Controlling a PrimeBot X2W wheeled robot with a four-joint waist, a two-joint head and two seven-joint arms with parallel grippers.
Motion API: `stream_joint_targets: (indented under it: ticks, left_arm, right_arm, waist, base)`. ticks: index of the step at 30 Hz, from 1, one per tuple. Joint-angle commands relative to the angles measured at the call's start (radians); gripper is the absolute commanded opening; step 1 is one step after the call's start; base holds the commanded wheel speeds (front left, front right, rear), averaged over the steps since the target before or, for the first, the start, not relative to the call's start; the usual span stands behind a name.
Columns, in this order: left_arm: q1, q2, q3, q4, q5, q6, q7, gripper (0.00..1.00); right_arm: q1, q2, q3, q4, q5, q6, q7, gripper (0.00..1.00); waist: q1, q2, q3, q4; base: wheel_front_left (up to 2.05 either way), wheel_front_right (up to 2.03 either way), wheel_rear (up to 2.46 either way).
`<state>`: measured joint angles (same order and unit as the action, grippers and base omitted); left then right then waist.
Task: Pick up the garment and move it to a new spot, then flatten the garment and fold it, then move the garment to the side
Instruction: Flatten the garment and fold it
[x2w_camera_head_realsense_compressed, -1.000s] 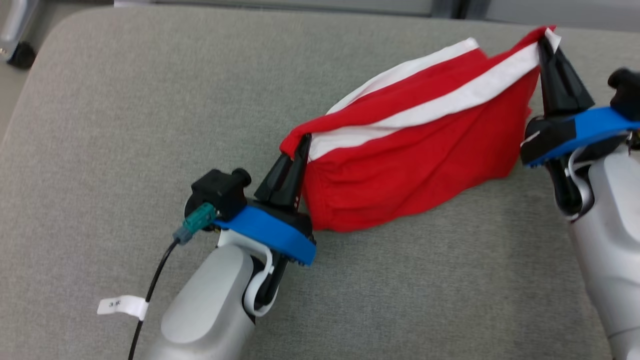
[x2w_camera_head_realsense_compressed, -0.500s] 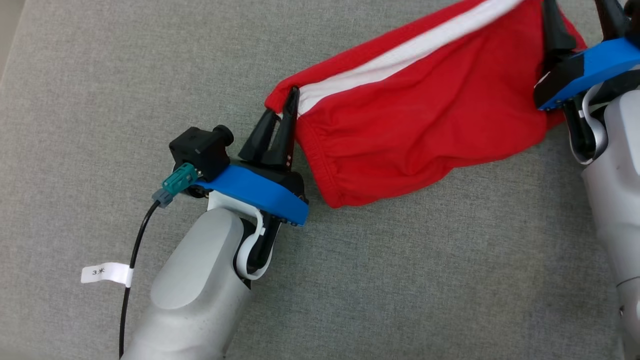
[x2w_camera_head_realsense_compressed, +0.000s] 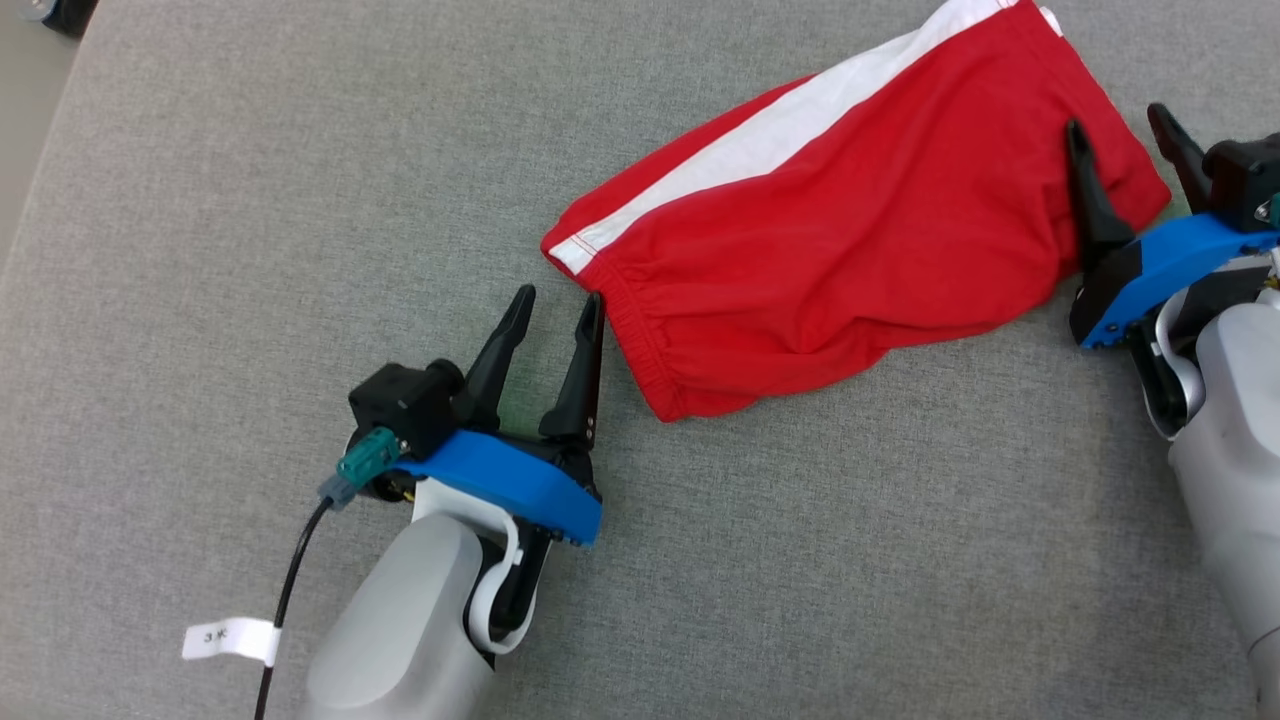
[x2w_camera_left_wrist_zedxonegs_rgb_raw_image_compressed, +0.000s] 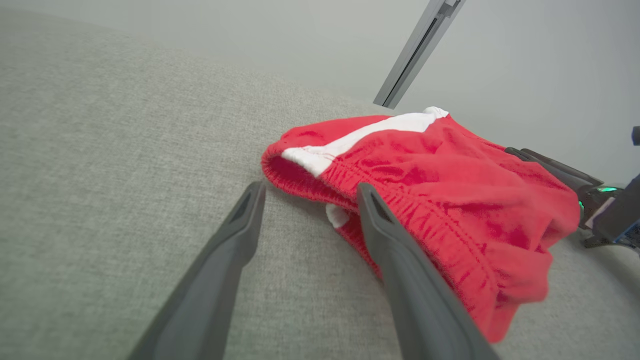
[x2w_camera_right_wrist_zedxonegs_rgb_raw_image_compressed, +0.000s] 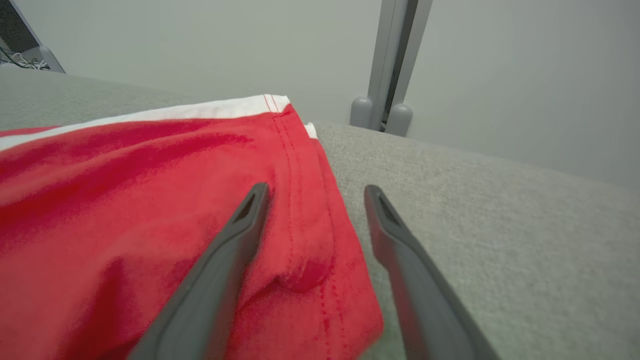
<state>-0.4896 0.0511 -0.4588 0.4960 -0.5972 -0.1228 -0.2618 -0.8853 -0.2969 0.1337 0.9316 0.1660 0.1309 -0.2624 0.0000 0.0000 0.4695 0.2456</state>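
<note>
Left fingers (x2w_camera_head_realsense_compressed: 583, 370) and right fingers (x2w_camera_head_realsense_compressed: 1092, 200) stand spread, empty, angled low at the garment's (x2w_camera_head_realsense_compressed: 850, 230) 2 ends.

A grey woven-fabric padded surface (x2w_camera_head_realsense_compressed: 300, 200) spreads beneath and around the left gripper (x2w_camera_head_realsense_compressed: 560, 300). Far ahead and left of it, past the surface's rounded corner, sits a dark rounded object (x2w_camera_head_realsense_compressed: 65, 12), partly cut off. Beyond the right gripper (x2w_camera_right_wrist_zedxonegs_rgb_raw_image_compressed: 315, 192), a grey upright post (x2w_camera_right_wrist_zedxonegs_rgb_raw_image_compressed: 395, 55) with two rounded caps (x2w_camera_right_wrist_zedxonegs_rgb_raw_image_compressed: 381, 114) stands against a pale wall (x2w_camera_right_wrist_zedxonegs_rgb_raw_image_compressed: 200, 45). Tangled wires (x2w_camera_right_wrist_zedxonegs_rgb_raw_image_compressed: 20, 57) lie far to that gripper's left.
</note>
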Motion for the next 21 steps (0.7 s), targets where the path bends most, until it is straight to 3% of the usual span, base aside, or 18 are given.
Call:
stream_joint_targets:
  ticks: [1, 7, 8, 9, 10, 21]
  left_arm:
    - [0.014, -0.001, 0.009, -0.007, 0.015, 0.007, -0.004, 1.0]
    - [0.062, -0.001, 0.043, -0.031, 0.056, 0.017, -0.004, 1.0]
    - [0.066, -0.001, 0.049, -0.034, 0.062, 0.017, -0.004, 1.0]
    - [0.072, -0.001, 0.053, -0.034, 0.069, 0.018, -0.004, 1.0]
    - [0.077, -0.001, 0.057, -0.034, 0.078, 0.02, -0.004, 1.0]
    - [0.18, -0.001, 0.141, -0.022, 0.154, 0.03, -0.004, 1.0]
  right_arm:
    - [0.015, -0.005, 0.003, 0.031, 0.001, 0.0, -0.002, 1.0]
    - [0.022, 0.034, 0.023, 0.184, 0.049, 0.0, 0.071, 1.0]
    - [0.025, 0.044, 0.023, 0.202, 0.065, 0.0, 0.085, 0.49]
    - [0.027, 0.049, 0.027, 0.214, 0.078, 0.0, 0.092, 0.08]
    - [0.028, 0.051, 0.032, 0.224, 0.091, 0.0, 0.097, 0.0]
    - [0.128, 0.076, 0.043, 0.185, 0.245, 0.0, 0.004, 0.0]
  waist:
    - [0.0, 0.0, -0.005, 0.0]
    - [0.0, 0.0, -0.028, 0.006]
    - [0.0, 0.0, -0.033, 0.006]
    - [0.0, 0.0, -0.039, 0.005]
    - [0.0, 0.0, -0.046, 0.003]
    - [0.0, 0.0, -0.201, -0.057]
  base:
    - [0.0, 0.0, 0.0]
    - [0.0, 0.0, 0.0]
    - [0.0, 0.0, 0.0]
    - [0.0, 0.0, 0.0]
    - [0.0, 0.0, 0.0]
    - [0.0, 0.0, 0.0]
